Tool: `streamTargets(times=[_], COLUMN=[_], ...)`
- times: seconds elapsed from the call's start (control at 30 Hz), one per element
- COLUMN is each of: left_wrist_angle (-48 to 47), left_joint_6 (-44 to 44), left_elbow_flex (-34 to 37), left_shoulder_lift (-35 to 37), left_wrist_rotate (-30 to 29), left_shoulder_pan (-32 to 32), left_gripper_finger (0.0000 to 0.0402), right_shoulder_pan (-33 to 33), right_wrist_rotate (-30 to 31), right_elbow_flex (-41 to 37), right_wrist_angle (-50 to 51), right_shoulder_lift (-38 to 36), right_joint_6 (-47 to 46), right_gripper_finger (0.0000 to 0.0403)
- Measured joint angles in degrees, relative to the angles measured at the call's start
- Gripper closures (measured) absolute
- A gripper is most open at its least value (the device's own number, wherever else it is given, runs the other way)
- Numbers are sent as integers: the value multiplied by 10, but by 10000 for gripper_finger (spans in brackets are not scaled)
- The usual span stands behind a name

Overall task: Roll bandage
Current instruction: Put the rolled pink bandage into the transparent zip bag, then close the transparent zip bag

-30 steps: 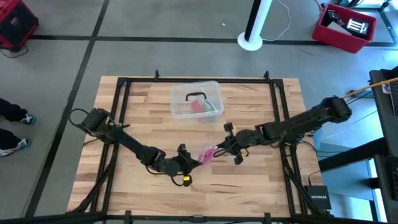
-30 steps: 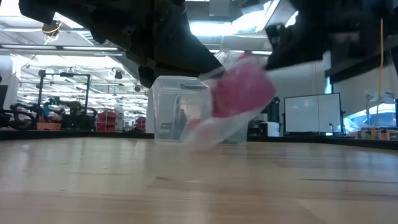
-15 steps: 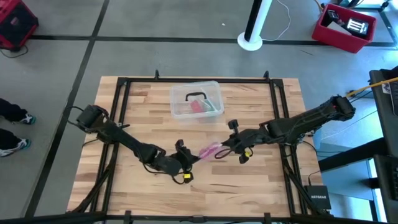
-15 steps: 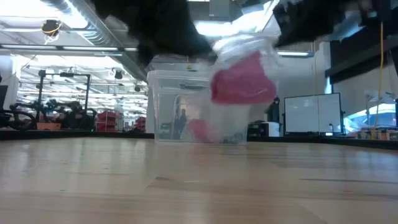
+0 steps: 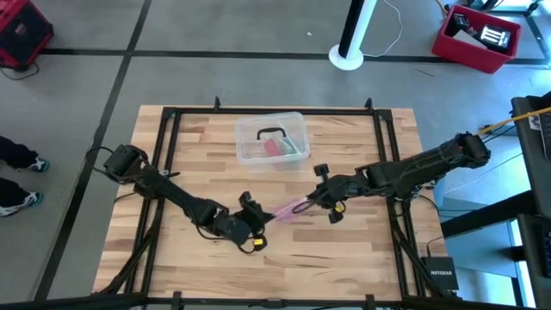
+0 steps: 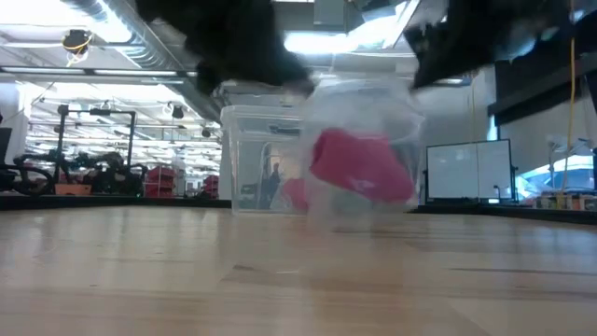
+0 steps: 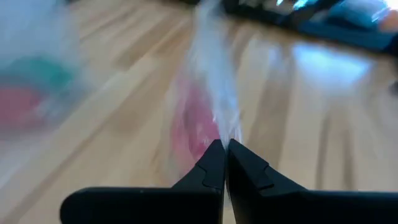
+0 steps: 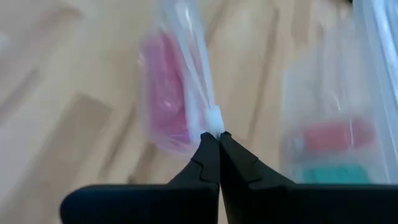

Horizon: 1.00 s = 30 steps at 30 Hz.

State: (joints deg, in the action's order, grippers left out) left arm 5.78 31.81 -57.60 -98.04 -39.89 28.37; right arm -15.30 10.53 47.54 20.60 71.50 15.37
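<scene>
The pink bandage (image 5: 288, 209) is a small roll inside a clear plastic wrapper (image 6: 364, 112), hanging between my two grippers over the table's middle. My left gripper (image 5: 263, 215) is shut on the wrapper's left end. My right gripper (image 5: 308, 204) is shut on its right end. The roll also shows in the low view (image 6: 362, 166), in the left wrist view (image 7: 196, 124) and in the right wrist view (image 8: 163, 93), sagging in the wrapper below the fingers. My left gripper pinches a thin gathered edge of the clear wrapper (image 7: 221, 118) between its two fingertips, slanting down from the table's left. The wrapper hangs off the table with the roll inside. My right gripper pinches the wrapper's opposite edge (image 8: 213, 118) between its fingertips, slanting down from the table's right. The film runs drawn between the two holds.
A clear plastic box (image 5: 272, 138) with pink and green contents stands toward the table's far edge, behind the wrapper; it shows in the low view (image 6: 256, 163) too. Bare wood lies on the near side of the grippers.
Both grippers have risen, staying shut on the wrapper. The wrapper has spread out between them, and the pink roll has sunk lower inside it.
</scene>
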Motion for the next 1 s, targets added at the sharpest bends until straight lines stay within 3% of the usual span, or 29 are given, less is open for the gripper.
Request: streamTargets(times=[0.1,0.3,0.57,0.8,1.0], left_wrist_angle=[-51,-40,-116,-1,140], left_joint_6=[57,30,26,-87,-142], left_elbow_flex=[1,1,2,2,0], left_shoulder_lift=[-1,3,76,116,44], left_wrist_rotate=[-2,8,83,82,126], left_shoulder_pan=[-4,-6,-27,-62,-110], left_gripper_finger=[400,391,293,249,247], right_shoulder_pan=[-11,-7,-8,-8,-8], right_wrist_rotate=[-34,-35,-39,-35,-29], right_elbow_flex=[6,2,2,2,2], right_wrist_angle=[-30,-26,-2,-25,-47], right_shoulder_lift=[-3,19,34,34,34], right_joint_6=[-5,-20,-75,-87,-87], right_gripper_finger=[403,403,403,403,403])
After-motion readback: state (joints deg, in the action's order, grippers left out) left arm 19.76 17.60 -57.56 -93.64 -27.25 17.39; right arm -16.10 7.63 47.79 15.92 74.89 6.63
